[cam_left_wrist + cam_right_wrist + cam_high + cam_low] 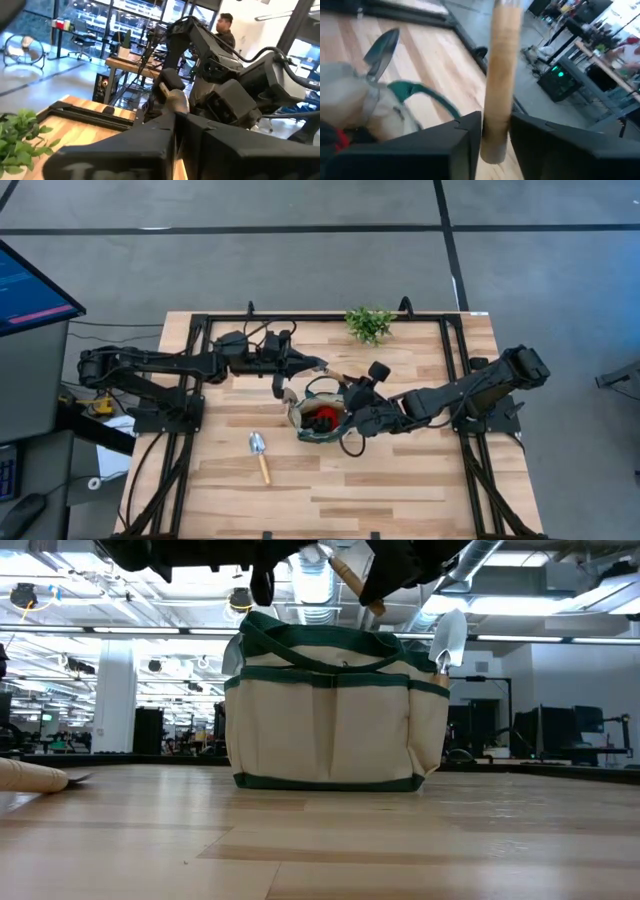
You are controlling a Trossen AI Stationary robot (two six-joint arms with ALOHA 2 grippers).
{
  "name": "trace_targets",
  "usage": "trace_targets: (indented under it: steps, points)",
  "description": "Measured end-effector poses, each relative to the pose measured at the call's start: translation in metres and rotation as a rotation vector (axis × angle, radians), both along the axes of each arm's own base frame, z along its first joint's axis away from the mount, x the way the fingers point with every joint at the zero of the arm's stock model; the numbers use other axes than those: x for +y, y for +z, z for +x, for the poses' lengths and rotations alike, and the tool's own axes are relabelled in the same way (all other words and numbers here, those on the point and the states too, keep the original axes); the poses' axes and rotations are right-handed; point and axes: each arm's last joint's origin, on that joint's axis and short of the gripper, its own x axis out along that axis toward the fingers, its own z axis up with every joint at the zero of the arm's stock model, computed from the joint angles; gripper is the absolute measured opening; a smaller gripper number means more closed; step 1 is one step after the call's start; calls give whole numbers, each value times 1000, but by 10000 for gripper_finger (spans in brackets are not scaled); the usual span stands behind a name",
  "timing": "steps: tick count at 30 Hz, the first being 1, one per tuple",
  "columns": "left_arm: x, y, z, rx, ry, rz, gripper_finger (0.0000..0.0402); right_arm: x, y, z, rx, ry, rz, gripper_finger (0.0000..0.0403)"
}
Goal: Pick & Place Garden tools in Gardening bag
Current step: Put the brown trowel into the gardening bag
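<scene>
A wooden-handled trowel [337, 375] hangs in the air above the far rim of the cream and green gardening bag [318, 420], between my two grippers. My left gripper [322, 366] comes from the table's left and is shut on the trowel's metal end. My right gripper [350, 388] comes from the right and closes round the handle. The bag [330, 710] stands upright on its base, with red and dark items [325, 417] inside it. A second trowel [447, 640] stands blade up in its side pocket. A third trowel [259, 452] lies flat on the table in front of the bag. My left gripper holds the trowel at its silver metal end [179, 104], pinched between shut fingers that reach in about level from the table's left. My own fingers hide the exact spot. The trowel is lifted clear of bag and table. My right gripper has the wooden handle [496, 115] between its two fingers, near the handle's free end [492, 152]. The fingers lie across the handle, coming from the table's right and slanting slightly down. In the low view the handle [350, 580] slants above the bag's loop handles.
A leafy green sprig [368, 323] lies near the table's far edge. A black frame [200, 330] runs round the tabletop. Bare wood spreads across the near half of the table [380, 490]. A person [225, 27] stands in the room beyond the table.
</scene>
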Motion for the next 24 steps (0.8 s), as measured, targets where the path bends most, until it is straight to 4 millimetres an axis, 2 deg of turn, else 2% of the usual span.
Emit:
trace_targets:
  steps: [6, 11, 14, 16, 19, 24]
  points:
    - [-2, 10, -7, -42, -22, 28, 1, 7, 4, -8, 49, 66, -1, 150]
    - [-5, 26, -21, -100, -62, 44, 1, 11, 17, -28, 77, 88, -9, 219]
    - [-12, 33, -27, -120, -117, 53, 1, 11, 29, -43, 55, 65, -28, 238]
    - [-18, 35, -30, -121, -156, 54, 1, 9, 38, -53, 32, 55, -16, 234]
    - [-30, 33, -32, -84, -192, 86, 1, 5, 48, -67, -10, 37, 27, 196]
    - [-54, 27, -32, -15, -222, 98, 1, -6, 58, -87, -44, -4, 87, 79]
